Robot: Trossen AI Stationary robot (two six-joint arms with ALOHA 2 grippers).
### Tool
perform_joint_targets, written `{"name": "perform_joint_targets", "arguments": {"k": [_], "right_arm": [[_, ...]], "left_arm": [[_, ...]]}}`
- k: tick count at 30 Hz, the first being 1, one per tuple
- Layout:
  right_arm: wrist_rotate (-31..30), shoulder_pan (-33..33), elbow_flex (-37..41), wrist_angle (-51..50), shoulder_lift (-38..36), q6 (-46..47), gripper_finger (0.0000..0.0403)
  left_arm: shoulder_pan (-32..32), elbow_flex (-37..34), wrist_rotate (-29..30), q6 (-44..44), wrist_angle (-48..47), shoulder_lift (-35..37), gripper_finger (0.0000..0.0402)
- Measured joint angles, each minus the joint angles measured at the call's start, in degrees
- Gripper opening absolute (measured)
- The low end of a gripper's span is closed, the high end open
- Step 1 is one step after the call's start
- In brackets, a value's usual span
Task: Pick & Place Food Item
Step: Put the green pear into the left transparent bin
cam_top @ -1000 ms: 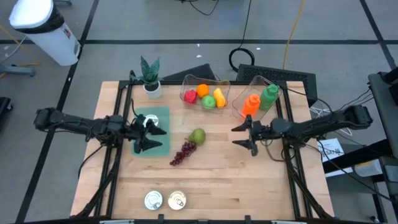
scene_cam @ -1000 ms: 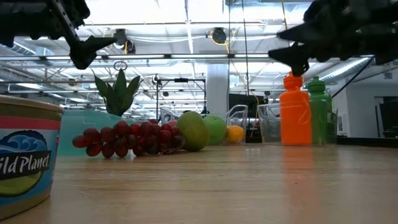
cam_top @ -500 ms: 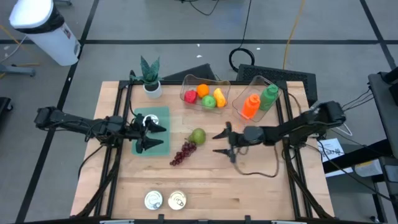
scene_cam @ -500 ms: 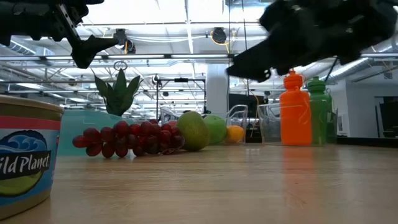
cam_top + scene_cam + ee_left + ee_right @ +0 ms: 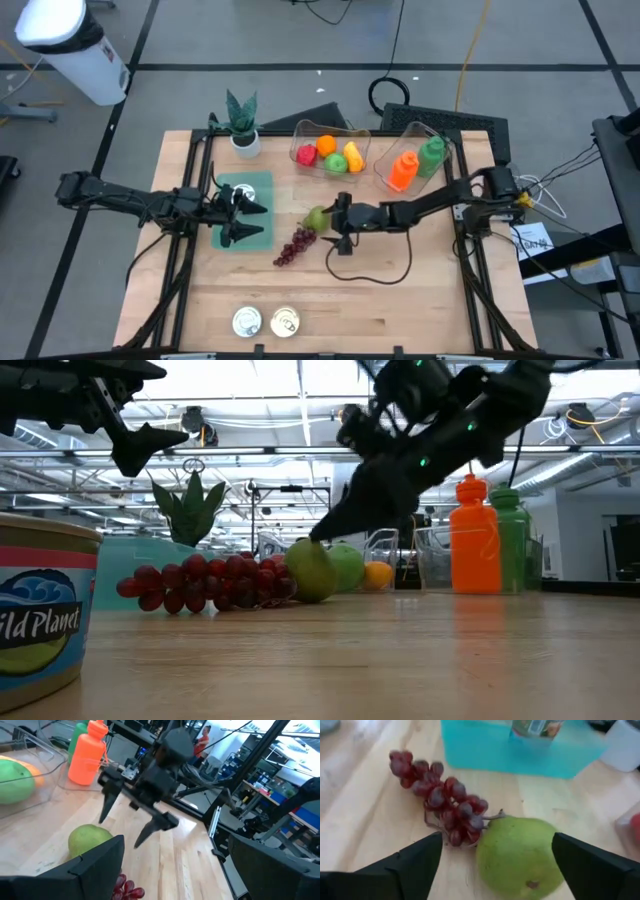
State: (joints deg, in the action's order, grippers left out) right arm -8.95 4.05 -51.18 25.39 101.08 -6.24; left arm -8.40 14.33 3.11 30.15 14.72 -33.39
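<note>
High view — right tool [image 5: 336, 226] has swept from the bottles to the pear [image 5: 317, 218], fingers now spread wide.

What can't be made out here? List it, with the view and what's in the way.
- Low view: the can is cut off by the picture's left edge, so its label reads only in part.
- Low view: the fruit in the clear bin sits mostly behind the pear.
- Right wrist view: the can on the teal mat is cut off by the picture's top edge.
- High view: the right gripper covers part of the pear.
</note>
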Motion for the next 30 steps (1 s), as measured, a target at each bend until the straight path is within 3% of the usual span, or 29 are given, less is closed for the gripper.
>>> {"name": "perform_joint_targets", "arguments": {"k": [8, 13, 26, 30], "right_arm": [[-1.12, -2.79, -2.75, -0.17, 6.48, -0.48, 0.0397], [-4.5, -4.08, -2.99, 1.02, 6.36, -3.55, 0.0396], [-1.74, -5.66, -2.86, 5.7, 6.45, -4.28, 0.0395], [-1.58, -4.87, -2.79, 4.65, 4.09, -4.98, 0.0395]], "left_arm": [[0.0, 0.02, -0.02, -0.28, -0.02, 0.0, 0.0367], [0.07, 0.02, -0.02, -0.66, -0.1, 0.0, 0.0362], [0.07, 0.02, 0.14, -1.67, 0.17, 0.0, 0.0363], [0.07, 0.04, 5.49, -1.96, -0.94, -1.88, 0.0361]]}}
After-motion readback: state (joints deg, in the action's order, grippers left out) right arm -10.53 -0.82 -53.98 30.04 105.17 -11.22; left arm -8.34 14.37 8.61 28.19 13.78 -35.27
